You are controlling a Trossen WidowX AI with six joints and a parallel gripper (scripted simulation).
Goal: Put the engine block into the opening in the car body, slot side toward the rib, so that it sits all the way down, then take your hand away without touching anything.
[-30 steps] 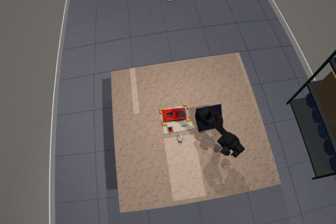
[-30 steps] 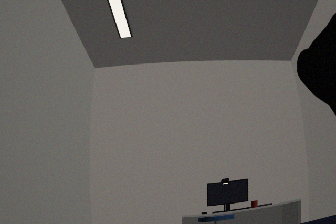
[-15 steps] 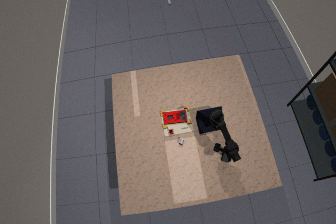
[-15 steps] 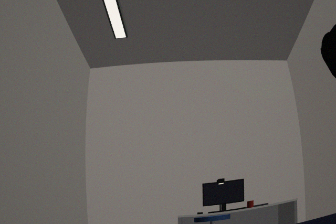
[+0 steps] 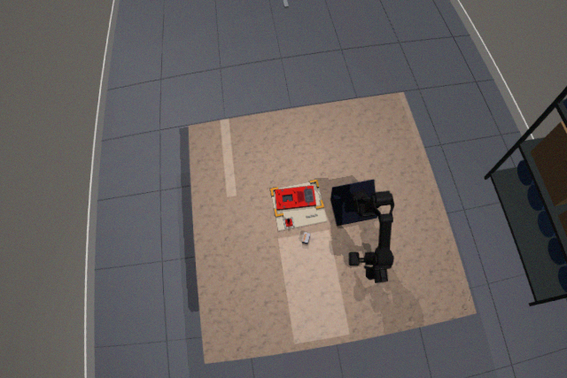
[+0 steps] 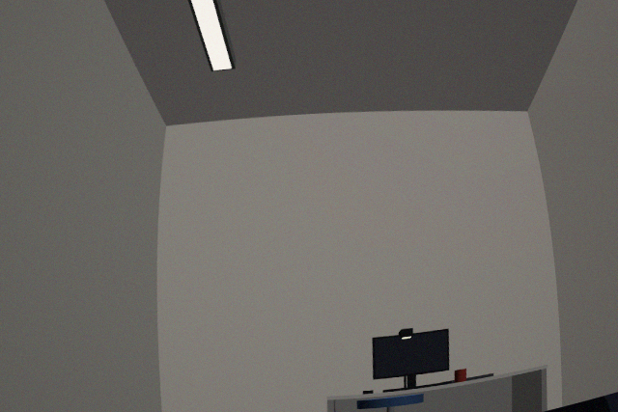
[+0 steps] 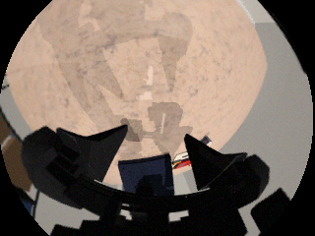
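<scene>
With the pickup still to do, your black two-fingered tool (image 5: 375, 274) (image 7: 157, 133) is wide open, empty, right of the small grey engine block (image 5: 305, 237) (image 7: 207, 141) lying near the red car body (image 5: 280, 204) (image 7: 183, 163); align above it before lowering.

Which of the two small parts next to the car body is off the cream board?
The grey part, on the tabletop; the small red part is on the board.
</scene>
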